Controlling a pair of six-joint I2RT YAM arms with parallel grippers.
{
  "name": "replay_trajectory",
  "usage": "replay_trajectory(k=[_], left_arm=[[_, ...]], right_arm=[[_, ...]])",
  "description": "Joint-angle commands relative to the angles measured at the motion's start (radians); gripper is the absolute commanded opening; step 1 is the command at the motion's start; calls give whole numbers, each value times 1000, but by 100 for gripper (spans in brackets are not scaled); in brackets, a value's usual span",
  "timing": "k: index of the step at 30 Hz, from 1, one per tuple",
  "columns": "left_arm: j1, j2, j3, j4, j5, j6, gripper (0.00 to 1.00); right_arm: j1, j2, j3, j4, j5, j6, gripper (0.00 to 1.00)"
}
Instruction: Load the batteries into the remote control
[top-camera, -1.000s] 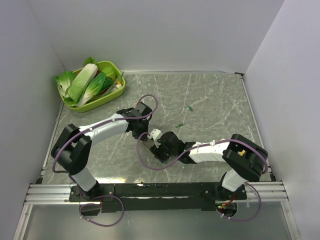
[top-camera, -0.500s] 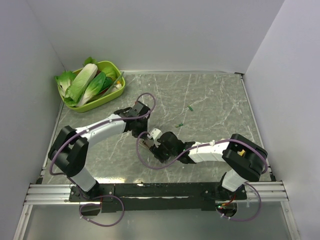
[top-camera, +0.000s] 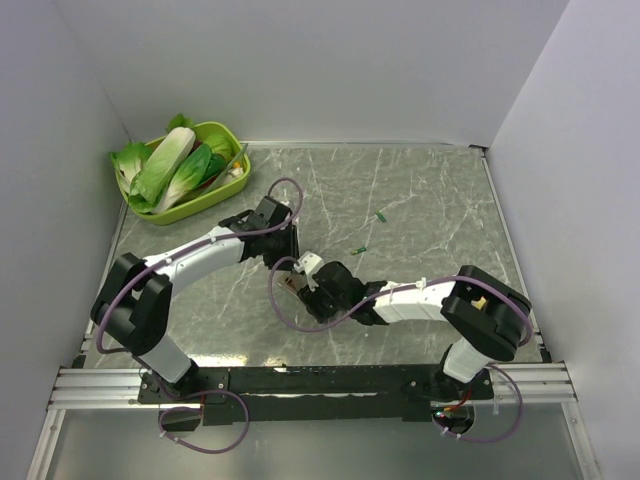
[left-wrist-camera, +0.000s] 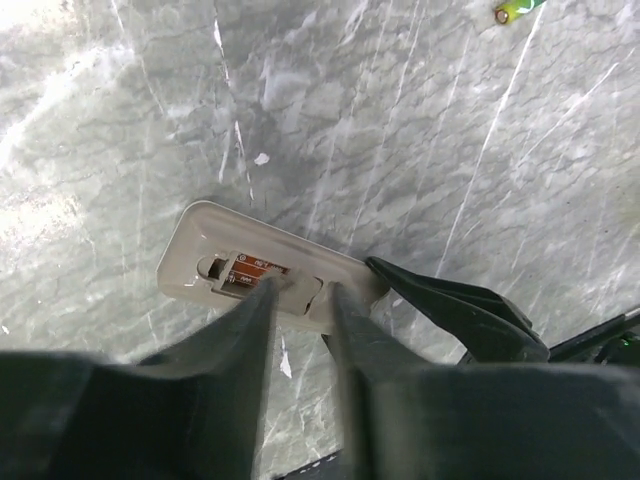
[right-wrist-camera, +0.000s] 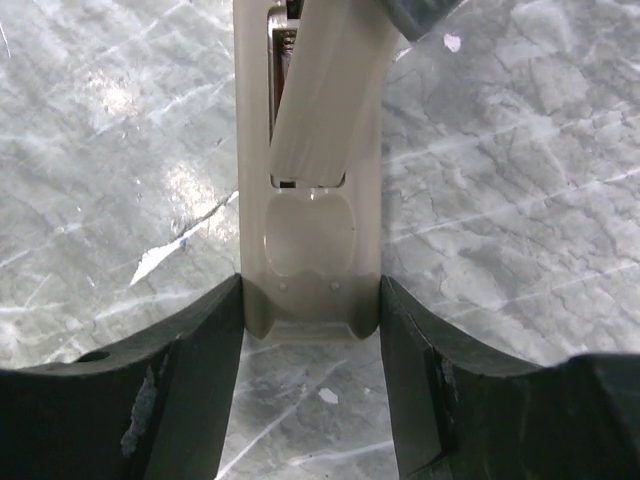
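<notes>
Remote control (right-wrist-camera: 310, 240) lies grey side up on the desk (top-camera: 430, 200), one end clamped across its width by your right pincer (right-wrist-camera: 310, 290). Left pincer (left-wrist-camera: 302, 288) is narrow, tips at the battery bay; I cannot tell if it pinches anything. Batteries (top-camera: 381, 216) lie well apart, farther out. Likely light, stiff and prone to roll, so take each at mid-length.

Left claw (left-wrist-camera: 303, 290) narrowly parted, right claw (right-wrist-camera: 310, 295) gripping, arms bent inward.

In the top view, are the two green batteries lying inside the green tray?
No, one battery and the second battery lie on the marble table, apart from the tray.
</notes>
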Motion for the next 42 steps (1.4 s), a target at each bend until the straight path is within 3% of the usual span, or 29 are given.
replay_trajectory(k=[1,5,10,11,16,22,26,30,34,42], left_arm=[[19,-23,13,211,-1,-60,43],[84,-118,-5,203,-47,-45,62],[175,-207,-94,234,-30,-45,76],[200,-238,-102,228,-27,-39,81],[235,-347,-188,197,-18,-5,87],[244,-537,-327,202,-16,-2,91],[246,-635,-392,183,-41,13,92],[256,-787,-497,214,-85,-22,93],[258,-913,-554,225,-118,-68,95],[258,-954,-607,205,-116,-90,95]], right_arm=[[45,15,42,-76,-71,-102,6],[42,-14,45,-139,-64,-92,25],[44,-69,86,-235,-58,-68,46],[44,-80,107,-255,-58,-62,54],[36,-153,196,-402,-51,-33,77],[-2,-147,335,-547,-63,-3,87],[-65,-144,376,-611,-51,33,87],[-71,-105,448,-677,-147,-31,87],[-71,-28,477,-722,-147,-49,87],[-85,69,534,-788,-182,-80,84]])
